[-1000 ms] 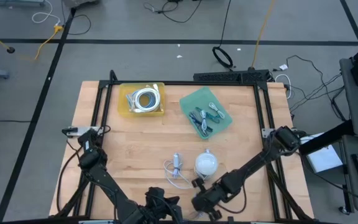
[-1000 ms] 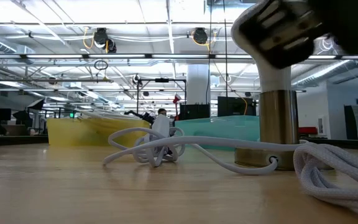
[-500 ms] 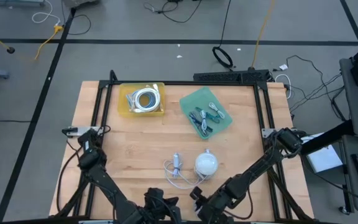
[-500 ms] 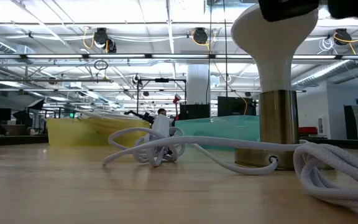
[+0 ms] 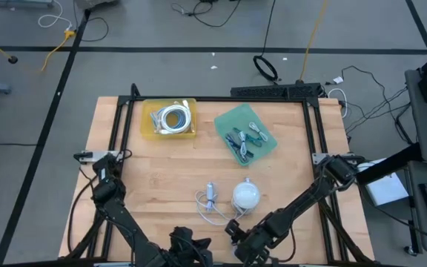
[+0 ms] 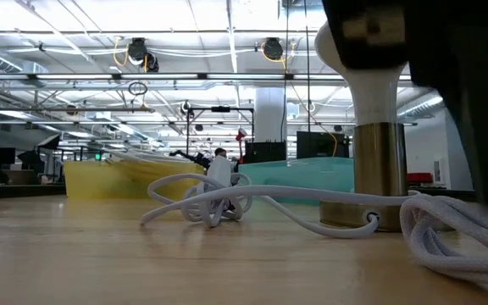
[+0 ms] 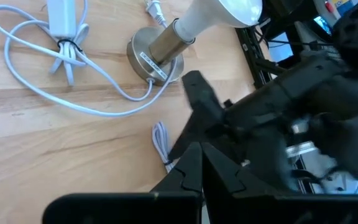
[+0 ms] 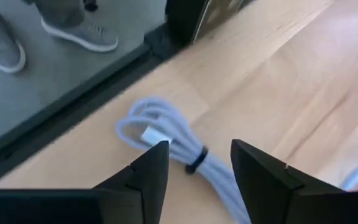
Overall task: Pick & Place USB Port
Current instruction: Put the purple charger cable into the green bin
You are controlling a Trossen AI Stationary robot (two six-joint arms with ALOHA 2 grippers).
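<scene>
A bundled white USB cable (image 8: 166,140) lies on the wood close to the table's near edge; it also shows in the left wrist view (image 7: 161,140) and the low view (image 6: 451,241). My right gripper (image 8: 197,163) hovers over the bundle, open, one finger on either side of it and clear of it; in the high view it is at the near edge (image 5: 237,231). My left gripper (image 7: 201,169) waits shut at the near edge (image 5: 187,243), with nothing between its fingers.
A white-headed lamp on a metal base (image 5: 245,195) stands just beyond the bundle, with a white charger and its looped cord (image 5: 210,194) to its left. A yellow tray of coiled cable (image 5: 148,127) and a green tray of cables (image 5: 228,119) sit at the far side.
My right gripper rose a little, then came down again near the table's near edge, and now stands large in front of the lamp in the low view. The cable bundle, lamp and charger have stayed in place.
</scene>
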